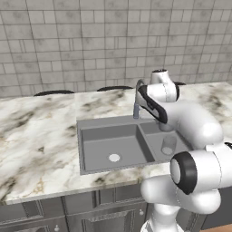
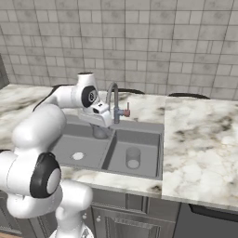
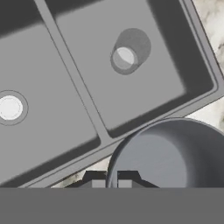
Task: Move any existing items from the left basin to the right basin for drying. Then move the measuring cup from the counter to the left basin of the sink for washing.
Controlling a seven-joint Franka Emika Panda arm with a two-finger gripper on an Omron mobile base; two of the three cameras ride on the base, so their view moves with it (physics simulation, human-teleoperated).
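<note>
Grey tiled wall backs the white marble surface (image 1: 36,131) with brown and grey veining, and starting from the left I see the wide, roughly square grey left basin (image 1: 102,145) of the matte grey double sink (image 2: 160,155), bare but for its round pale drain. Next comes the divider, then the narrower right basin (image 2: 148,153), where the small pale see-through tumbler (image 2: 133,158) stands upright near its drain, so I judge the first half of the job done. Above the front edge of the sink, well in front of the tall arched steel faucet (image 2: 111,95), my tool (image 3: 111,183) has its tips pressed together on the rim of the small dark grey opaque measuring cup (image 3: 175,153), which hangs in the air, mouth towards the hand camera. From the hand view, the left basin's drain lies off to the left of the held cup, across the divider. I judge the coming move to be a carry leftward and down.
</note>
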